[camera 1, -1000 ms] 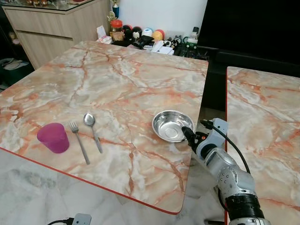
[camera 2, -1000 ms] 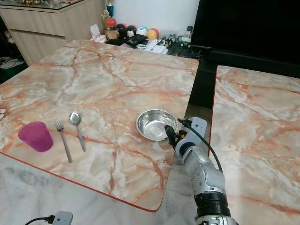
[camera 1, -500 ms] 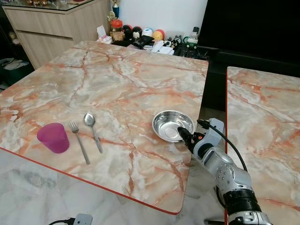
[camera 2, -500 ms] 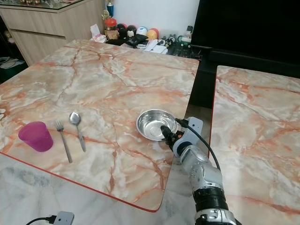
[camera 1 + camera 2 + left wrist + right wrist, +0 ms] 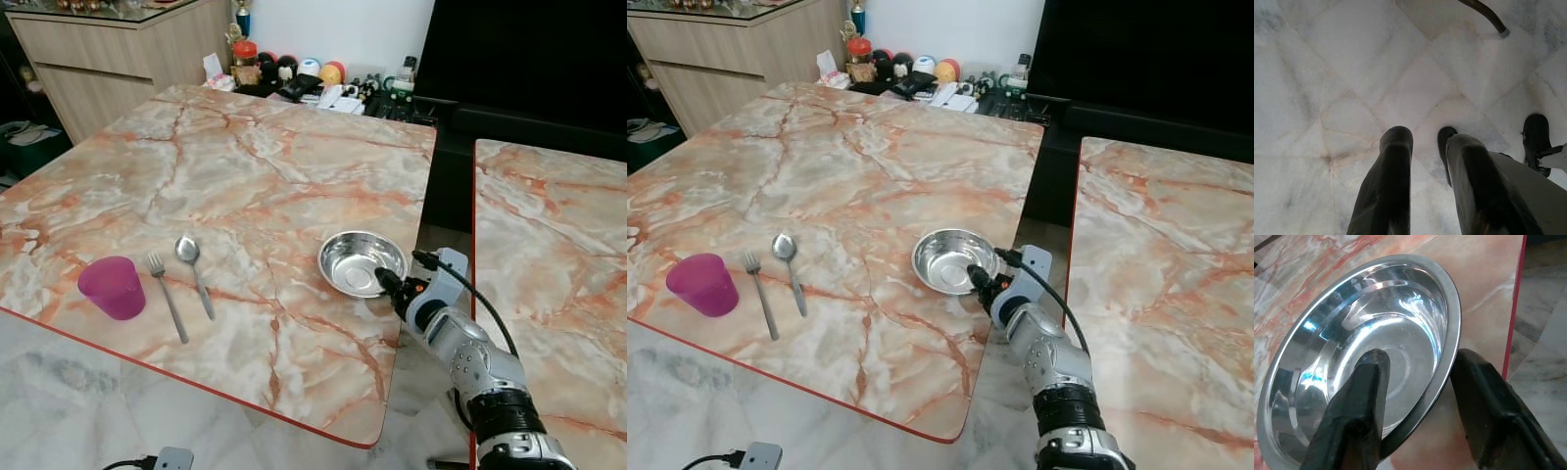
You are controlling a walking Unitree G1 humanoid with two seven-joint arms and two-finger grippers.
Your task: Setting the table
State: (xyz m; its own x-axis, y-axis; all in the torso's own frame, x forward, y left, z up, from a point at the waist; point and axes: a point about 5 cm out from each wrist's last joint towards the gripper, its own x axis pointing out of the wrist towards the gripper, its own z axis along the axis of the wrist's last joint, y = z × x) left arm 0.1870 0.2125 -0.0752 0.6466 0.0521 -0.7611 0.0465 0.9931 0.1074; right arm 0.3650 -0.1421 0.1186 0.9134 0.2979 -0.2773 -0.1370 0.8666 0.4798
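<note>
1. The steel bowl [image 5: 361, 262] sits on the marble desk [image 5: 245, 176] close to its right-hand edge, well apart from the pink cup [image 5: 112, 287], fork [image 5: 166, 295] and spoon [image 5: 194, 273] laid together near the front left.
2. The right end effector [image 5: 388, 284] meets the bowl at its near right rim, reaching in from off the desk's right edge, so the bowl lies ahead and to the left of it.
3. In the right wrist view the fingers [image 5: 1359, 396] straddle the rim: one inside the bowl, the other outside, with a gap between them, not yet clamped.
4. The right arm is bent low, forearm angled up toward the desk.
5. The left end effector [image 5: 1425, 161] hangs idle over the floor, fingers slightly apart, so the right arm is clearly the nearer.
</note>
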